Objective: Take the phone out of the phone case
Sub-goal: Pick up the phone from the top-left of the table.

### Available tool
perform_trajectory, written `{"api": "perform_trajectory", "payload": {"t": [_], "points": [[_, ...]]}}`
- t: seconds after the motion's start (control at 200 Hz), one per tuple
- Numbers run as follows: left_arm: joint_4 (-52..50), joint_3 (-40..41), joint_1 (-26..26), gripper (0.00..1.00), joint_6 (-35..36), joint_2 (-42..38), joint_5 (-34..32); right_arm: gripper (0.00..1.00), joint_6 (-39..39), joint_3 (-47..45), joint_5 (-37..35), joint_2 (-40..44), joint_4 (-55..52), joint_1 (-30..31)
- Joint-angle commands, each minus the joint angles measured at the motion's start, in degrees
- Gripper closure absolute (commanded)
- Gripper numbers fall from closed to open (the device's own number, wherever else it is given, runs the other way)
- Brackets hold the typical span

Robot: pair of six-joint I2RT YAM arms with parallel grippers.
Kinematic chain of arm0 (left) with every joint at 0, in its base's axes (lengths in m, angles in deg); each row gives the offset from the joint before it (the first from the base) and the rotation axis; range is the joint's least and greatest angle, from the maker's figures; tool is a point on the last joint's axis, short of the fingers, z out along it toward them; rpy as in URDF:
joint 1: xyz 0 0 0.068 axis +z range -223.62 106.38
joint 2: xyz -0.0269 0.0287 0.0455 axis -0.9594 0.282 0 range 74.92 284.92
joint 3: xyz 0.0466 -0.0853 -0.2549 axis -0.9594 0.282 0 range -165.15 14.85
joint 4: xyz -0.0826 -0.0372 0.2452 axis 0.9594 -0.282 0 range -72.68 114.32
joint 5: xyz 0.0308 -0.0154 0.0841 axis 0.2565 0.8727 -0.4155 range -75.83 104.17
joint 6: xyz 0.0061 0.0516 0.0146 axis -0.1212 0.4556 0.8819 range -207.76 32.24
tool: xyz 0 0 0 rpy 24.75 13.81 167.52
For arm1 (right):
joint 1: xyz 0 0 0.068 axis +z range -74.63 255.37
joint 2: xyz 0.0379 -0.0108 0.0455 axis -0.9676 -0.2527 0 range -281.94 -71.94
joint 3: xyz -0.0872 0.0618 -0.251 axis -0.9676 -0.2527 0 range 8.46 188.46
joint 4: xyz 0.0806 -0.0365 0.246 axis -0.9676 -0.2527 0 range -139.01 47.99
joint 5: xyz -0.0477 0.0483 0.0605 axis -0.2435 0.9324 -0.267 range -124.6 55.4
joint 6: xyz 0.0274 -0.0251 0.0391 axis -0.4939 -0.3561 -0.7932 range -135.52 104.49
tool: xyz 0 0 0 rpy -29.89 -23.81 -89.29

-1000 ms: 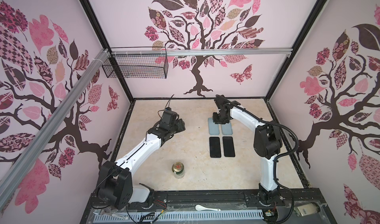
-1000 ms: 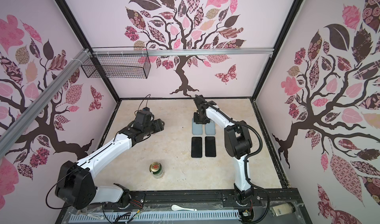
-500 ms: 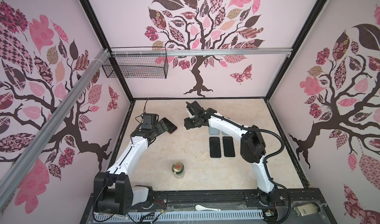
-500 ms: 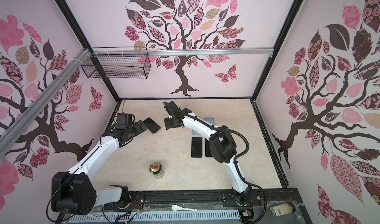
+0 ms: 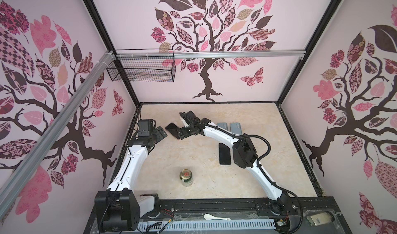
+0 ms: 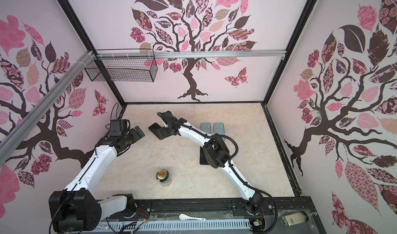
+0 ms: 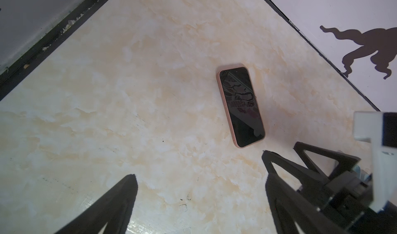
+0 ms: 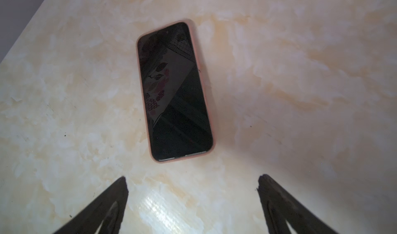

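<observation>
Phone (image 8: 175, 91): screen up in pink phone case (image 8: 155, 159), laid flat on tabletop (image 8: 300, 93) between the grippers.
Left gripper (image 7: 198, 166): fingers spread, nothing held.
Right gripper (image 8: 192, 178): fingers spread, nothing held.
Handling: judged rigid, slippery glass inside a pliable rim; best peeled at a corner.

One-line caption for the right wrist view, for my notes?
Phone in its pink case lies screen-up on the table, beyond open jaws.

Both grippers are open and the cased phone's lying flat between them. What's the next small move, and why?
Probably ease the right gripper forward and down until its open jaws straddle the near end of the phone, then close. The phone lies flat, screen up, inside its pink case on the table, and neither arm holds it; the left gripper stands open on its left side.
</observation>
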Motion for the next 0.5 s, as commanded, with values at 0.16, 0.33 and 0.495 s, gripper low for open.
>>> {"api": "perform_trajectory", "payload": {"t": [0.16,0.33,0.495], "points": [[-1.55,-0.71,0.37,0.04,1.77,-1.07,1.00,0.00,4.58,7.23,1.50,-8.31,3.48,0.52],[-1.38,-0.45,0.41,0.04,2.06,-0.82,1.12,0.00,5.95,8.74,1.29,-10.75,5.05,0.59],[-1.21,-0.52,0.42,0.04,2.34,-0.39,1.17,0.01,8.41,9.82,1.53,-12.59,5.40,1.32]]}}
